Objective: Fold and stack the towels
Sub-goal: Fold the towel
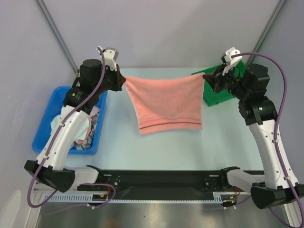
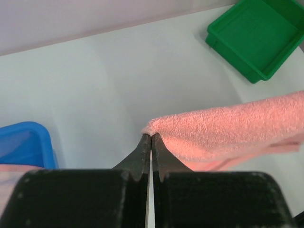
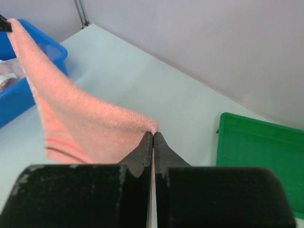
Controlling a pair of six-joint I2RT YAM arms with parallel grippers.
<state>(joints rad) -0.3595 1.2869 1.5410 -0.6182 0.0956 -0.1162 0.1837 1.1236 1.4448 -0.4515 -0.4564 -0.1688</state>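
Holding the salmon-pink towel (image 1: 166, 102) spread above the counter (image 1: 156, 145), we have our left pincer (image 2: 150, 137) and right pincer (image 3: 153, 134) each clenched on a top corner.

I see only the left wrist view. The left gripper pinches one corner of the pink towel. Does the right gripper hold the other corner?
Observer: Yes, the right gripper is shut on the opposite corner of the pink towel.
Operator: Is the towel spread or bunched?
Observer: Spread open between it and the left gripper, stripes near its free edge.
Operator: Are more towels waiting?
Observer: Yes, several cloths lie in the blue bin.
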